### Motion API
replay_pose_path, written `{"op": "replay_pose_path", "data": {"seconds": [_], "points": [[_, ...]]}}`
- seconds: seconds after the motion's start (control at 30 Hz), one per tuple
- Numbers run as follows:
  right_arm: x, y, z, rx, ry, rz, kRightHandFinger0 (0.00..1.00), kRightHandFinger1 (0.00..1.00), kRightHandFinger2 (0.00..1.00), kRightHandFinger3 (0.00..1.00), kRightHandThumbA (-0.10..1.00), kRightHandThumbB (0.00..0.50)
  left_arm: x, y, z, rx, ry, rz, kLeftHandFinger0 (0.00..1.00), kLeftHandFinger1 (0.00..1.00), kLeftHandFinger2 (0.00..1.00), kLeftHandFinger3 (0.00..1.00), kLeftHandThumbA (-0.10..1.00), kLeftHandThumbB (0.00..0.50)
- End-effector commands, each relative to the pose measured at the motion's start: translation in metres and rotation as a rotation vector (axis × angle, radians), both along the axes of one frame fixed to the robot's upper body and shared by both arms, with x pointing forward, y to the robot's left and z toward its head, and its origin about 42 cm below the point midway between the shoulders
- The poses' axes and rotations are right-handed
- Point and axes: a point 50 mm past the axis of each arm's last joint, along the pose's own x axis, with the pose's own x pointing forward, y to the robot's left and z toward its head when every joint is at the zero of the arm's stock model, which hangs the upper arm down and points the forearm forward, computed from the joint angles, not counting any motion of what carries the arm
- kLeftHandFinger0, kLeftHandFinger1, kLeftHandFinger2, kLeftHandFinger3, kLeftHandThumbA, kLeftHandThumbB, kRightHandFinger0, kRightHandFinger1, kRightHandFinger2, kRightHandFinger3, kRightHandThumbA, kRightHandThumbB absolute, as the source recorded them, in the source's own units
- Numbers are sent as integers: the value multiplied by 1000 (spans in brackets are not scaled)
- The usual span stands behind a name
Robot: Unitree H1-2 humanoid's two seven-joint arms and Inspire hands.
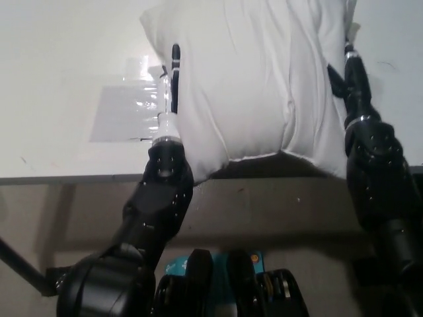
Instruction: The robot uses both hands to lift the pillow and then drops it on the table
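Observation:
A large white pillow (251, 79) fills the upper middle of the head view, its top cut off by the picture's edge. It is squeezed between my two hands. My left hand (170, 92) presses flat against the pillow's left side, fingers pointing away from me. On the opposite side my black right hand (353, 79) presses in, partly sunk into the fabric. The pillow's lower corners hang past the front edge of the white table (59, 59). I cannot tell how high it is above the tabletop.
A clear, shiny plastic sheet (125, 112) lies flat on the table just left of my left hand. The table's front edge (66, 177) runs across the picture, with dim floor below it.

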Motion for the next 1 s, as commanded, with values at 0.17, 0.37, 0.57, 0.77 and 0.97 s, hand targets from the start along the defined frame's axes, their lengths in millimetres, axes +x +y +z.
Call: {"op": "replay_pose_path", "data": {"seconds": [0.17,0.37,0.57,0.77,0.97], "points": [[1,48,140,-48,-325,168,1000,1000,1000,1000,1000,402,3,-81,164,89,-399,-239,1000,1000,1000,1000,1000,129],[-9,38,174,-32,-421,155,1000,1000,1000,1000,1000,438,-1,-82,209,140,-490,-217,1000,1000,1000,1000,1000,189],[-14,35,190,-42,-462,142,1000,1000,1000,1000,1000,410,-3,-82,237,143,-557,-210,1000,1000,1000,1000,1000,207],[-4,32,163,-68,-400,122,1000,1000,1000,1000,1000,418,-1,-78,215,103,-505,-211,1000,1000,1000,1000,1000,191],[12,33,115,-97,-261,140,1000,1000,1000,1000,1000,372,7,-69,174,102,-396,-181,1000,1000,1000,1000,1000,182]]}}
